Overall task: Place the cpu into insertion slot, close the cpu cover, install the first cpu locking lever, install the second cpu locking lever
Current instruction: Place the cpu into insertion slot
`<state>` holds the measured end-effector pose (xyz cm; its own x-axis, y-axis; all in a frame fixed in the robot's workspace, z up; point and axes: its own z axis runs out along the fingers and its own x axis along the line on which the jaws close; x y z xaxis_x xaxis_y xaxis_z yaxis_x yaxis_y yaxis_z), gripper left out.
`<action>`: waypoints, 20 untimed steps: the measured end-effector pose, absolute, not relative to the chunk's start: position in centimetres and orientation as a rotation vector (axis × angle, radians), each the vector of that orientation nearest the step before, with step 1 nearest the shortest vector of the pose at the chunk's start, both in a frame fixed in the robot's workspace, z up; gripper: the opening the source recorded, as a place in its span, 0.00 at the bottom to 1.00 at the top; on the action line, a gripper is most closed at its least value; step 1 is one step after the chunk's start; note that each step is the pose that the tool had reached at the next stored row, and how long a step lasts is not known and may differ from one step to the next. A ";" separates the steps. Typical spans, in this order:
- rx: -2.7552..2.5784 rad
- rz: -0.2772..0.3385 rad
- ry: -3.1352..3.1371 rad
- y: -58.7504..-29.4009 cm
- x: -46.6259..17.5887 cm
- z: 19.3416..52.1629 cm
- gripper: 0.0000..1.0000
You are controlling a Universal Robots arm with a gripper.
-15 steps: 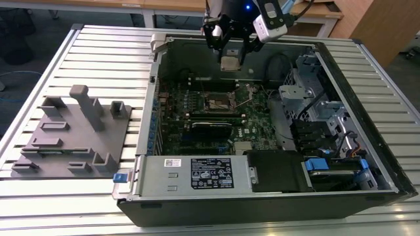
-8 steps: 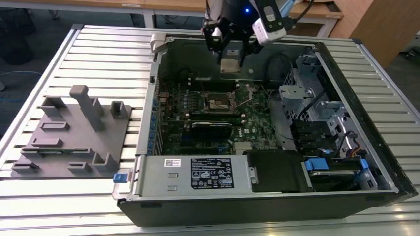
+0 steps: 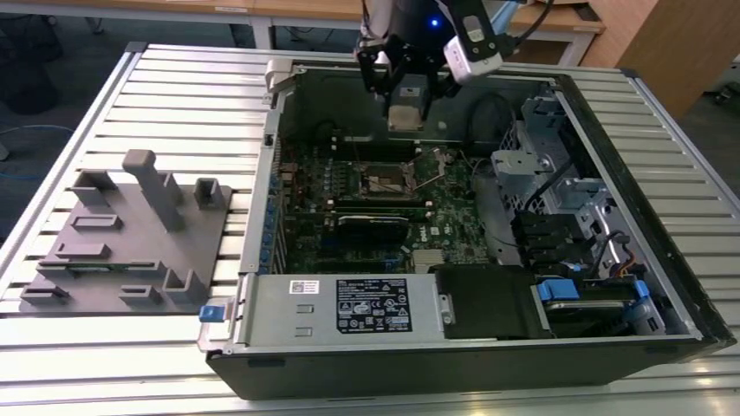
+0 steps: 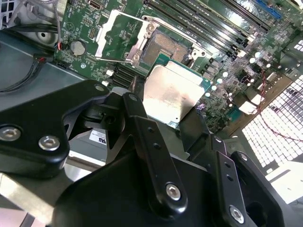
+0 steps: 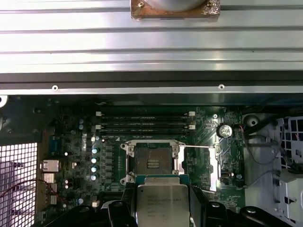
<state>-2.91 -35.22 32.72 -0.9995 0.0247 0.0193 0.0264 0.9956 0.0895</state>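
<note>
1. The table carries the opened computer case, which lies on its side toward the table's edge on the exterior view's right. I judge it lies this way so the board faces up for me.
2. The motherboard lies flat on the case floor.
3. The gripper hangs over the far part of the case, clenched on the cpu by two opposite edges.
4. The cpu cover stands swung open beside the socket, presumably to leave the recess clear.
5. The insertion slot sits bare near the board's middle, contacts exposed.
6. The cpu is in the air, above and just short of the slot, touching nothing but the fingers. Its metal top faces the wrist cameras. Being square, it has no real long axis, and in the first wrist view its edges run roughly parallel to the slot's rim.
</note>
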 end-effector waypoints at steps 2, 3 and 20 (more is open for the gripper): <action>-0.040 -0.140 -3.120 -35.2 -2.9 32.6 0.54; -0.040 -0.140 -3.120 -35.2 -2.9 32.5 0.54; -0.040 -0.140 -3.120 -35.2 -2.9 32.2 0.54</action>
<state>-2.91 -35.22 32.19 -0.9995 0.0247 0.0193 0.0264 0.9956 0.0894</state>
